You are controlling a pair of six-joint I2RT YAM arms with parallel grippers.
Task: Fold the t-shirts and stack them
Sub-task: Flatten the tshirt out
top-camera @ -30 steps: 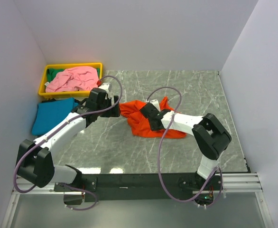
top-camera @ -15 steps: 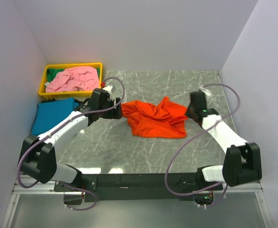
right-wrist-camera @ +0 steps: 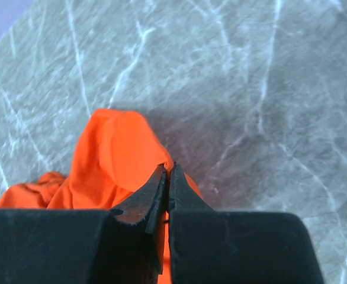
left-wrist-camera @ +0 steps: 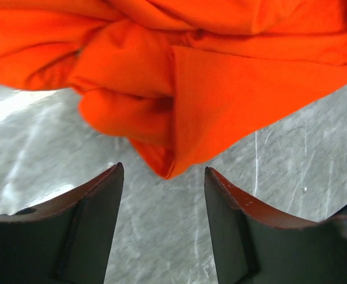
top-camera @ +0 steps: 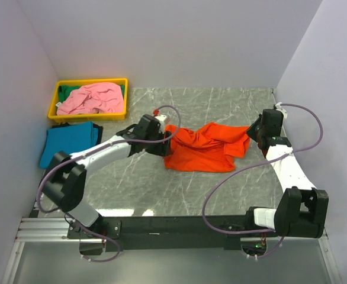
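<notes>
The bright orange t-shirt lies crumpled and stretched sideways on the marble table. My right gripper is shut on its right edge, and the right wrist view shows orange cloth pinched at the tips of that gripper. My left gripper sits at the shirt's left edge. Its jaws stand open, with a folded point of the orange shirt just reaching the fingertips and only bare table between the fingers. The teal t-shirt lies folded at the left. The pink t-shirt is bunched in the tray.
The yellow tray stands at the back left and also holds a bit of green cloth. White walls close in the left, back and right sides. The table's front edge runs just ahead of the arm bases.
The right gripper shut on the orange shirt and drew its right side out to the right. The left gripper moved right to the shirt's left edge, its jaws narrowing.
</notes>
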